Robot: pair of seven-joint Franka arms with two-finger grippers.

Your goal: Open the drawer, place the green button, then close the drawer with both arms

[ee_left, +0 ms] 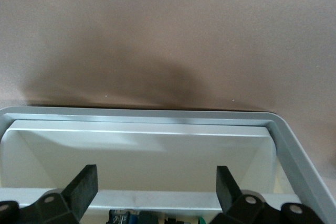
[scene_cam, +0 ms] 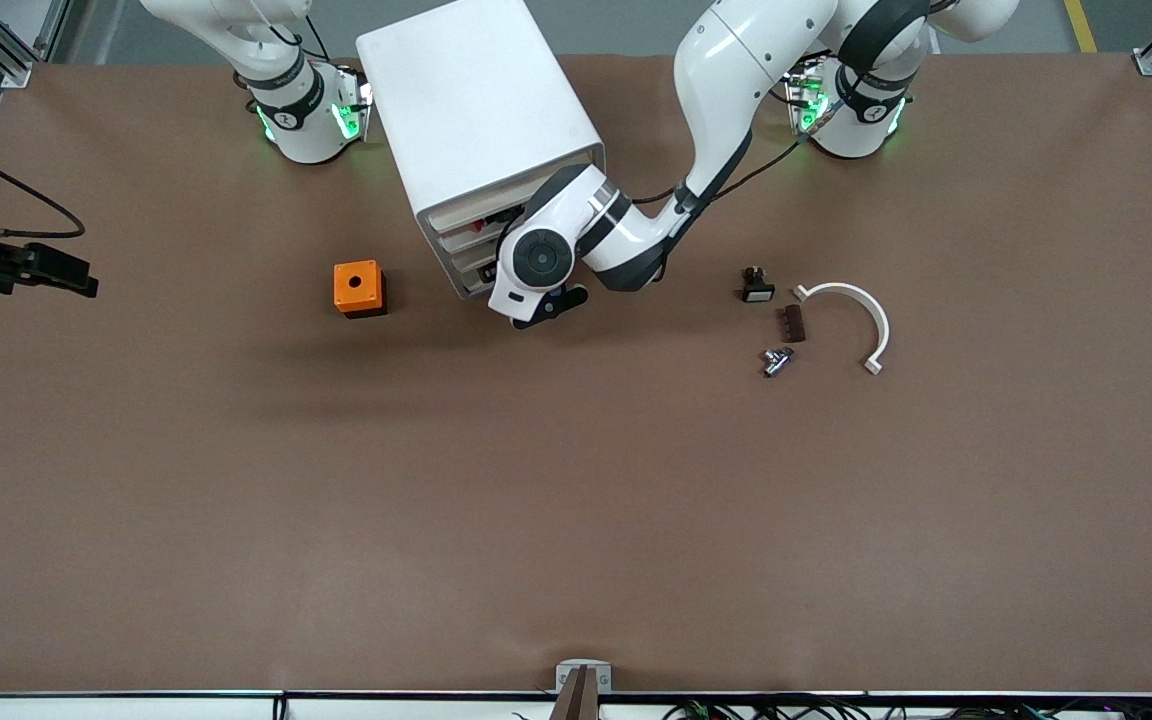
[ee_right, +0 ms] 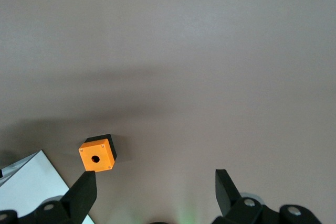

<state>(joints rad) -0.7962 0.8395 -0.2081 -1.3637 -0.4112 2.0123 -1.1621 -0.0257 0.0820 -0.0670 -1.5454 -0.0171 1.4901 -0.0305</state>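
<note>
The white cabinet [scene_cam: 476, 110] stands near the arms' bases, its drawer fronts [scene_cam: 461, 255] facing the front camera. My left gripper [scene_cam: 548, 303] is in front of these drawers, open and empty. In the left wrist view a white drawer front in a grey frame [ee_left: 157, 115] lies before the left gripper [ee_left: 156, 182]; the drawer is closed. The fingers [ee_left: 84, 182] stand on either side of a white ledge. Bits of blue [ee_left: 123, 217] and green [ee_left: 202, 220] show under the ledge; I cannot tell whether they are the button. My right gripper [ee_right: 155, 179] is open and empty, high over the table.
An orange cube with a round hole [scene_cam: 359, 288] sits beside the cabinet toward the right arm's end and shows in the right wrist view [ee_right: 97, 156]. A black switch with a white cap [scene_cam: 758, 287], a brown block [scene_cam: 793, 323], a metal part [scene_cam: 776, 360] and a white curved piece [scene_cam: 877, 311] lie toward the left arm's end.
</note>
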